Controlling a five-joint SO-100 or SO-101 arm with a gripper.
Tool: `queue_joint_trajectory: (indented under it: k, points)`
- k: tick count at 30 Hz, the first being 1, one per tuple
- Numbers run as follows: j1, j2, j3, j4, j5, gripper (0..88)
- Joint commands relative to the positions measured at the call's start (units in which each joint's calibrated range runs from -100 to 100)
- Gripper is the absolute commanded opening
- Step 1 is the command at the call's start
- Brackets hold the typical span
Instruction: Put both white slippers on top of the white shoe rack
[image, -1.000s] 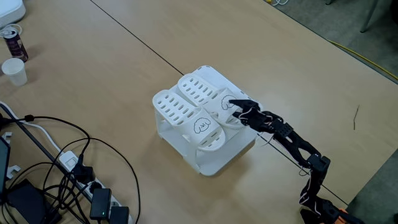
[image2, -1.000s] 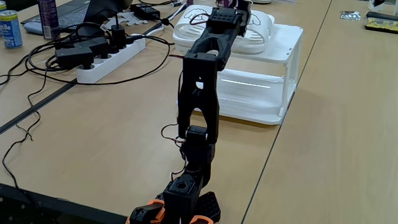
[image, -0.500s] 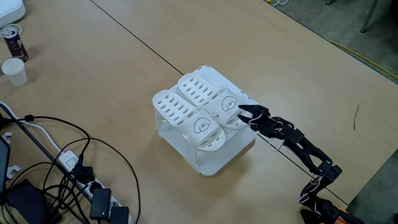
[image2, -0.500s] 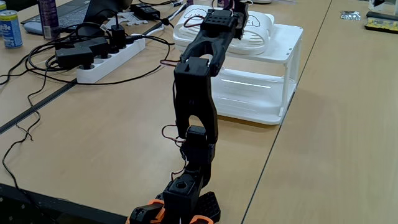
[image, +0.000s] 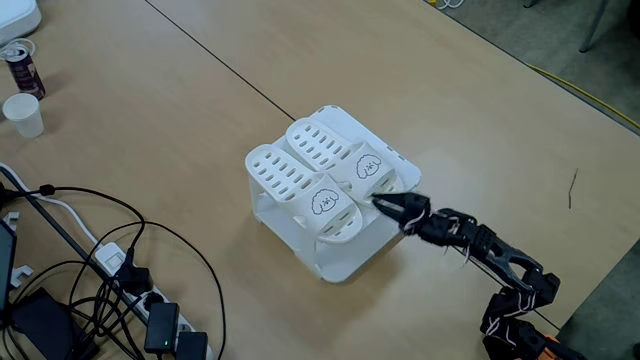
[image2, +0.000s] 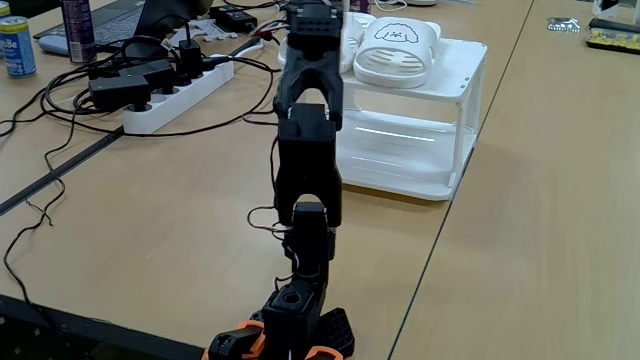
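Observation:
Both white slippers lie side by side on the flat top of the white shoe rack (image: 345, 262). In a fixed view the nearer slipper (image: 298, 187) and the farther slipper (image: 335, 150) point their open ends toward the arm. My gripper (image: 379, 203) hovers just off the rack's right edge, close to the slippers' open ends, with nothing in it. Its fingers look close together and I cannot make out a gap. In the other fixed view the arm stands in front of the rack (image2: 447, 130), one slipper (image2: 396, 46) shows beside it, and the gripper is cut off by the top edge.
A paper cup (image: 22, 113) and a can (image: 22, 68) stand at the far left. A power strip (image: 165, 325) and tangled black cables fill the lower left. The arm's base (image: 515, 325) sits at the lower right, near the table edge.
The gripper has pulled back from the farther slipper's strap, moving up and toward the arm's base. The arm has risen. Both slippers stayed in place on the rack.

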Motion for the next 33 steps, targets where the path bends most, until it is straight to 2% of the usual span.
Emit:
queue_joint_trajectory:
  k: [1, 8, 14, 26, 33]
  points:
    - [-3.6, 3.6, -10.2, -1.4, 0.4, 0.8]
    - [-6.1, 12.8, -21.6, -1.4, 0.4, 0.8]
    - [-10.7, 13.2, -19.2, -0.8, 0.4, 0.8]
    - [-14.9, -16.2, 25.0, -1.0, 0.4, 0.8]
    - [-9.6, -29.6, 41.0, -1.0, 0.4, 0.8]
